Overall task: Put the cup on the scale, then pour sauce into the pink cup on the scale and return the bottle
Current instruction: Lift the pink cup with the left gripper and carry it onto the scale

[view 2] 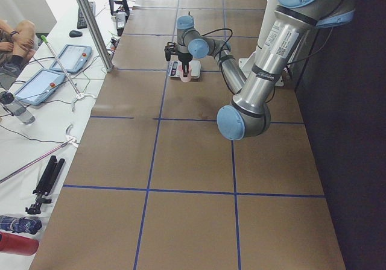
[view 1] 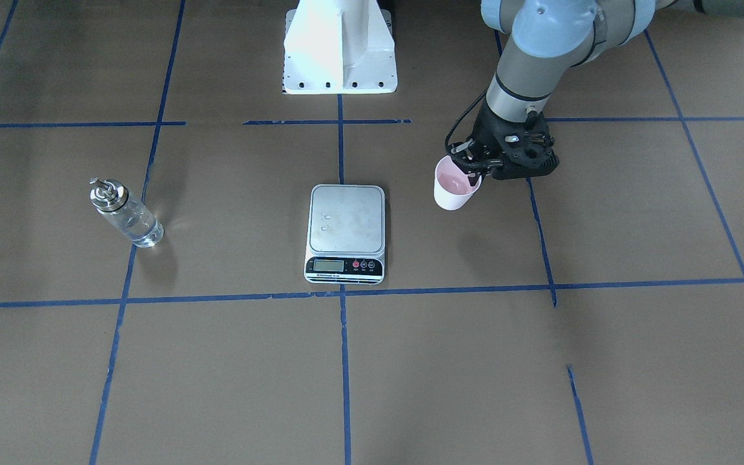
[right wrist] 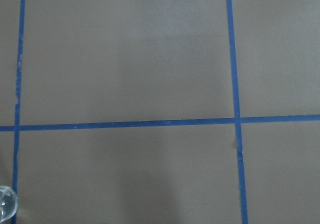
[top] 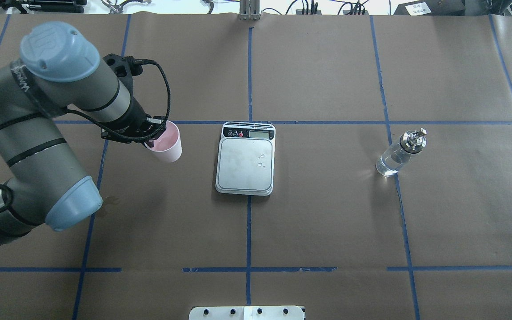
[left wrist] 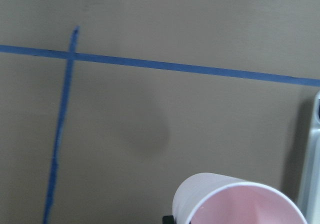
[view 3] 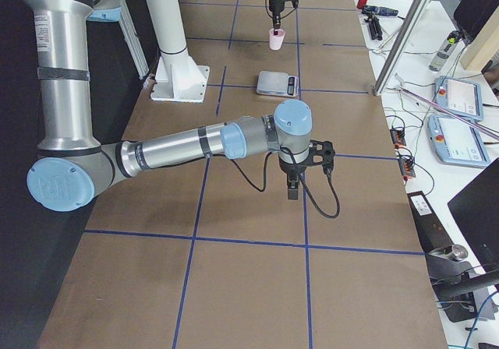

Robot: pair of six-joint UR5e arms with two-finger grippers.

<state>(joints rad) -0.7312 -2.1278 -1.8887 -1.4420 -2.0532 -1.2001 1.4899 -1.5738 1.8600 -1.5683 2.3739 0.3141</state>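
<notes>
Step 1 is under way, none finished: the left tool (view 1: 472, 169) is clamped on the rim of the cup (view 1: 453, 188), held above the tabletop (view 1: 604, 361) on the robot's left of the scale (view 1: 346, 223). The scale's platform bears only droplets. The bottle (view 1: 128, 216) stands upright, well apart on the scale's other side — pouring and return remain. The right tool (view 3: 292, 187) hangs on that side too; apart or together, I cannot tell. Blue tape lines (view 1: 449, 286) cross around the scale — I judge the path unobstructed.

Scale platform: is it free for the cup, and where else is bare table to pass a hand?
The scale platform is bare except a few small droplets. Open table lies between the scale and the bottle, and between the scale and the cup. The only crowded spot is around the cup, where the left gripper holds its rim.
</notes>
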